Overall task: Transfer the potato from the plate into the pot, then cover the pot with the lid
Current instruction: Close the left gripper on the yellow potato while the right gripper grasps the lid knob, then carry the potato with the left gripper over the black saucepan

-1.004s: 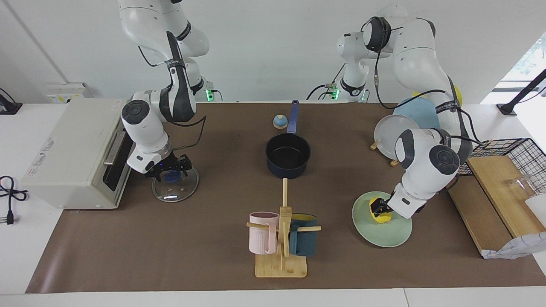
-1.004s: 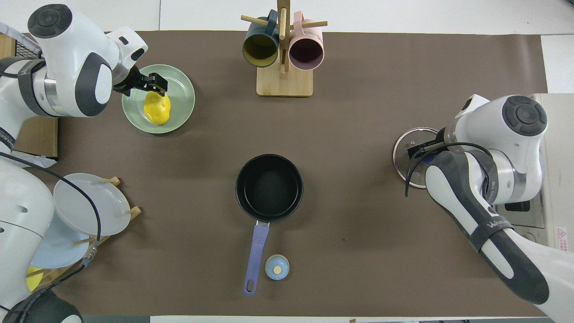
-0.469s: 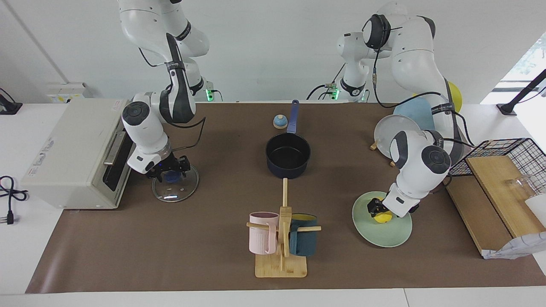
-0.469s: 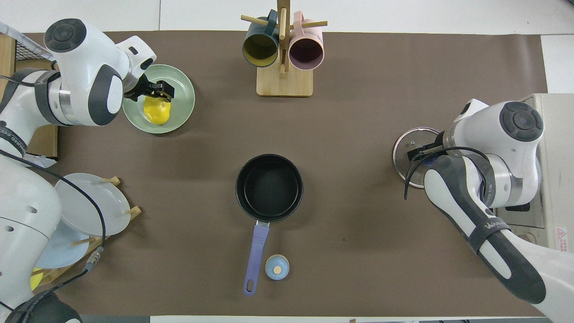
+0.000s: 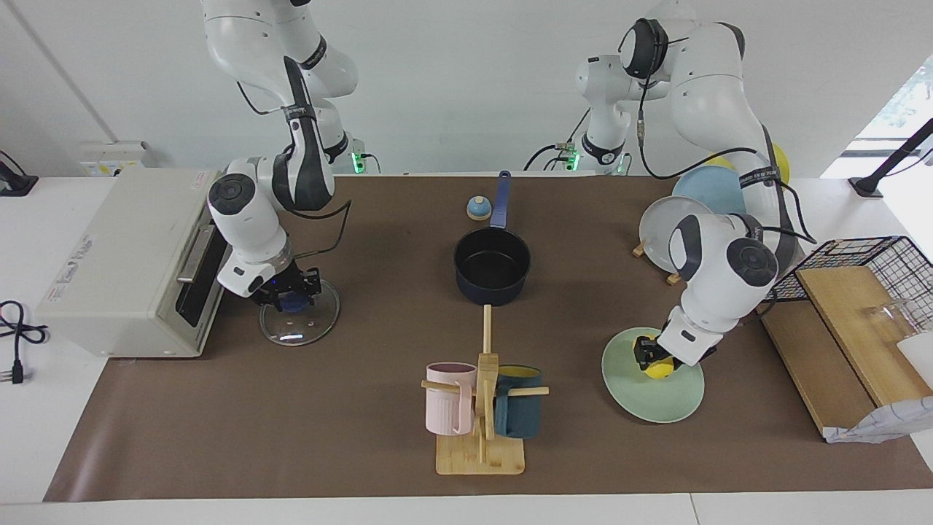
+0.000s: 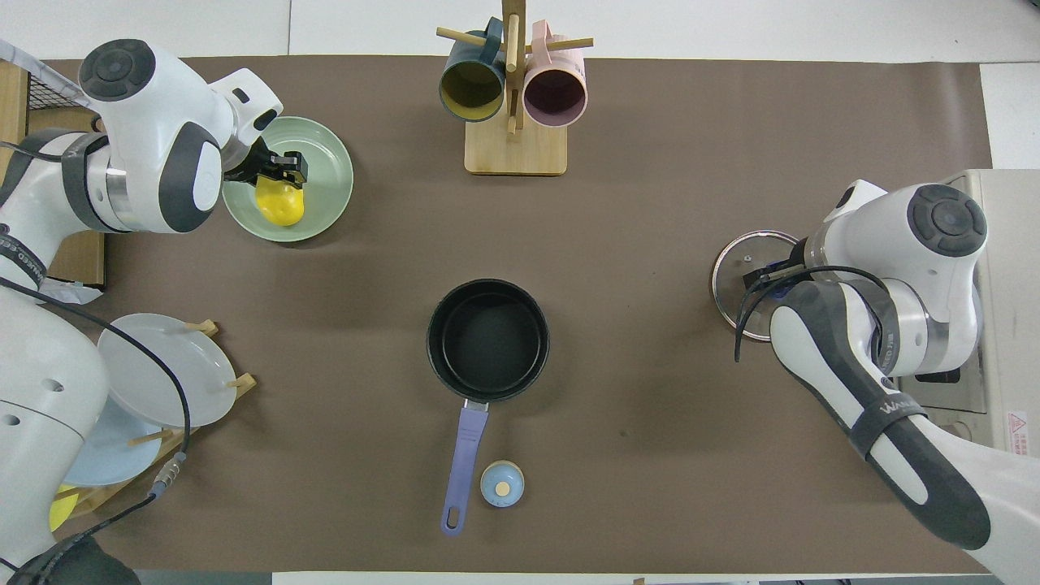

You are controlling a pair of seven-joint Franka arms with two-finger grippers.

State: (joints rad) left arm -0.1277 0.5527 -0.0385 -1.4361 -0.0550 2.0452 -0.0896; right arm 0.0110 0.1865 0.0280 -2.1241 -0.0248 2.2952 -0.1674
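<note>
While the left gripper (image 5: 651,355) sits low on the plate (image 5: 660,401) with its fingers closed against the potato (image 5: 660,370), apparently gripping it, the right gripper (image 5: 293,294) is down on the lid (image 5: 306,327), its fingers narrowed around the blue knob. Between them stands the pot (image 5: 492,272), empty, well apart from both.

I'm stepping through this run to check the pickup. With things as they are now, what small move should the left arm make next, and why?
Probably a short straight lift. The left gripper is down on the potato, which lies on the plate, and the pot stands open at mid-table. Raising the potato clear of the plate comes before carrying it over. The right gripper is at the lid's knob.
</note>
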